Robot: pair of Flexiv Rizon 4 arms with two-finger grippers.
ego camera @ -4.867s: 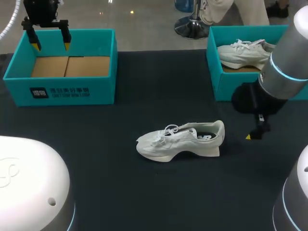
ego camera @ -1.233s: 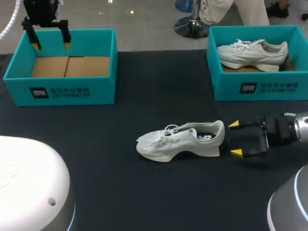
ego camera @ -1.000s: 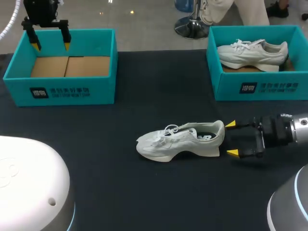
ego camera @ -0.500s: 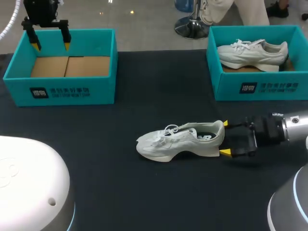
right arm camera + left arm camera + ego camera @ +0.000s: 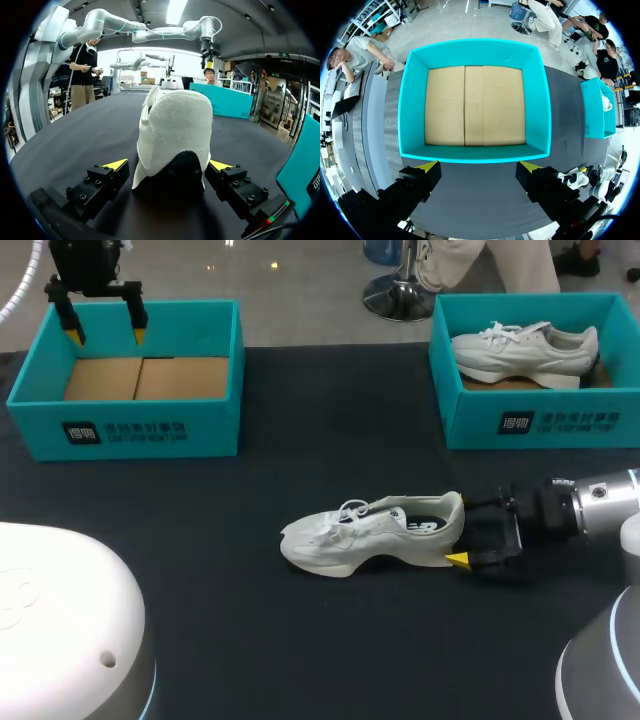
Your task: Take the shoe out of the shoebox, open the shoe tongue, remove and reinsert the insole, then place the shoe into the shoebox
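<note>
Straddling the heel of the shoe (image 5: 370, 535), the right gripper (image 5: 168, 165) stands released, one fingertip hidden from overhead.

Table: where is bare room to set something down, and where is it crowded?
Bare: table between the left shoebox and right shoebox, and left of the shoe. Crowded: the shoe's heel, flanked by the right gripper.

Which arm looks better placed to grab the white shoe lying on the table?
The right. The right gripper is open with the heel of the shoe between its fingers; the left gripper hangs above the empty shoebox, far off.
</note>
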